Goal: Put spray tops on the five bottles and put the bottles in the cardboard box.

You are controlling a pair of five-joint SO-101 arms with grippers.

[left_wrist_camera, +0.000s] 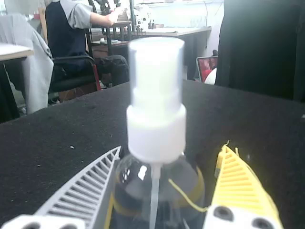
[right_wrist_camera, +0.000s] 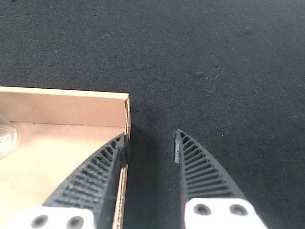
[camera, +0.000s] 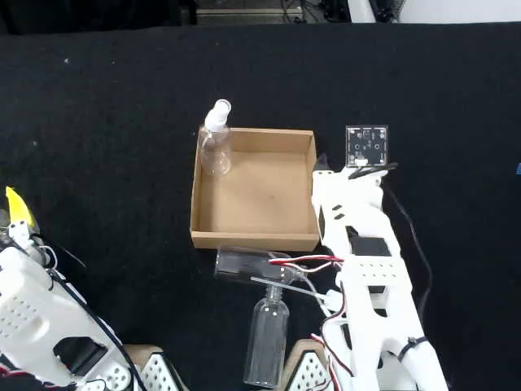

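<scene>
Left hand (left_wrist_camera: 170, 149) part open around a bottle, not yet closed on it. Fingers either side of the clear body, leaving the spray top (left_wrist_camera: 156, 95) free and upright. Top seated on the neck, so fitting probably done and next up the grip and carry to the cardboard box (camera: 254, 239). Parked at the near left of the bench (camera: 98, 98) in the high view, well apart from the box.

Right hand (right_wrist_camera: 149, 138) released, open, straddling the box's right wall. One finger inside, right against the cardboard; the other outside, apart from the wall. No pinch yet. Likely set there for steadying the box during a drop-in, or for shifting it; cannot tell which.

Boxed bottle (camera: 216, 151) with top on, in the far left corner, tucked there presumably to leave floor for the rest.

Outside, just beside the near wall: lying bottle (camera: 240, 262), on its side. Nearer the arm bases: near bottle (camera: 267, 338), neck toward the box, no top on it as far as can be told. Thin tube (camera: 281, 284) between them, probably from a loose spray top, staged within reach of both arms.

Judged early to mid task: one in, one between the open left fingers, two waiting.
</scene>
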